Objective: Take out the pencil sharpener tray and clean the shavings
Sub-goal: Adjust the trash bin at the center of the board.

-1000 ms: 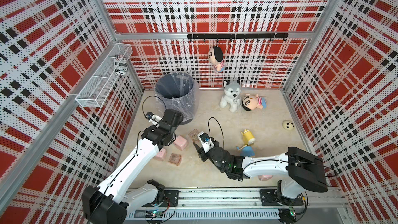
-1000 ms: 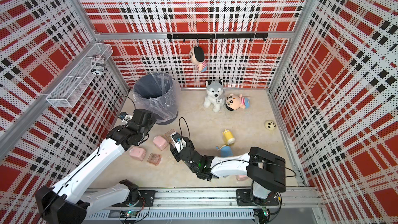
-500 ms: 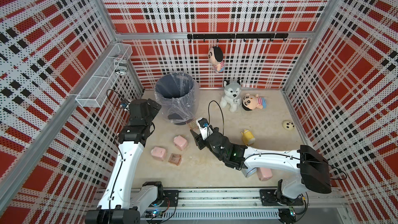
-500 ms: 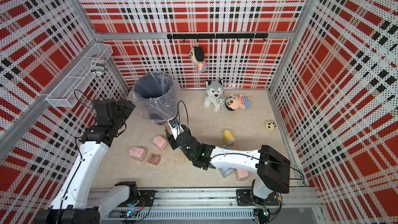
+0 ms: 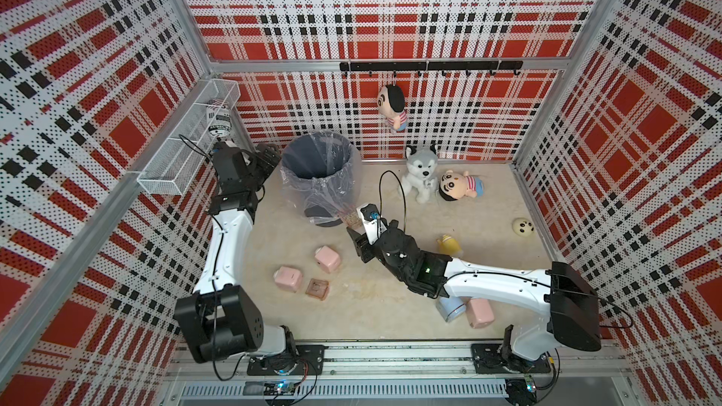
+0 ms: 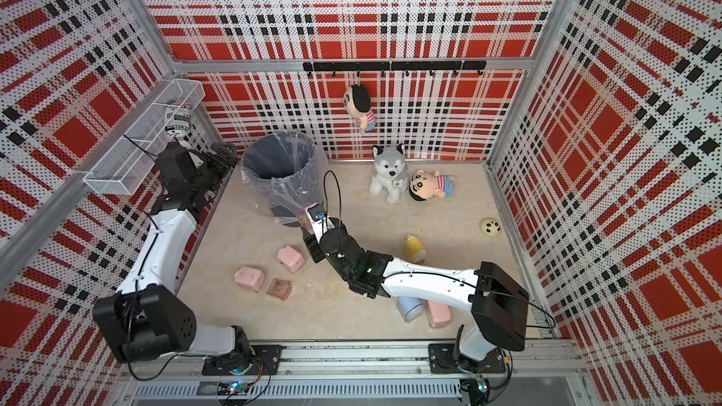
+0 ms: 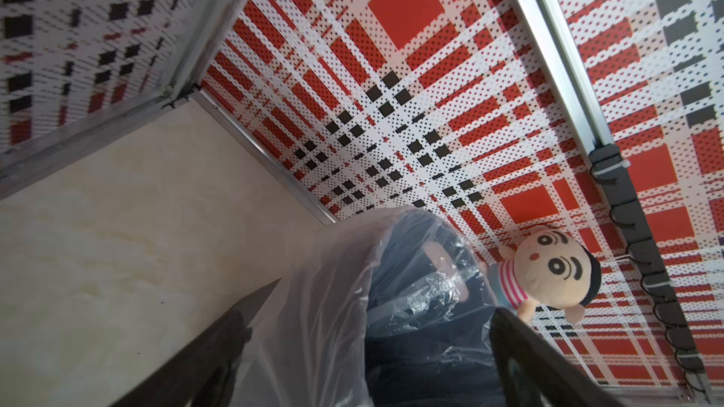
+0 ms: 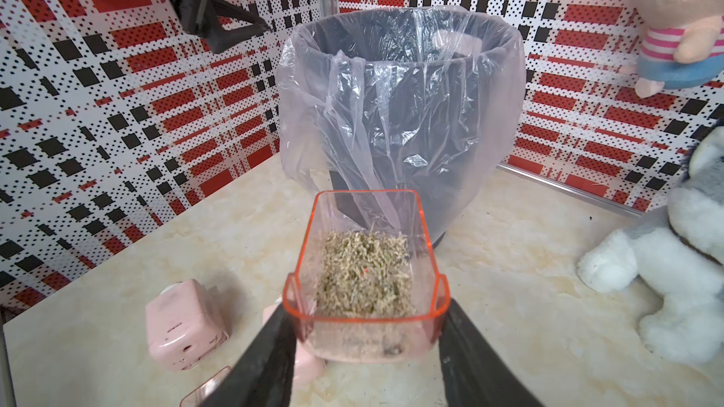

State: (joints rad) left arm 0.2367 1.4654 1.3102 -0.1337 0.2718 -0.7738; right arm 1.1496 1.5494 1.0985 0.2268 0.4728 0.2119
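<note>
Full tray sits low at the bin: spill risk.
The right gripper (image 8: 366,305) is clamped on the rear of the tray (image 8: 366,340), which is heaped with shavings (image 8: 366,272) and held level just before the base of the bin (image 8: 431,119), well below its rim. Tipping it this low, or snagging the loose liner (image 8: 309,119), would likely dump shavings on the table (image 8: 509,268). The left gripper (image 7: 384,303) hangs wide and empty beside the rim, where it could crowd the pour.
</note>
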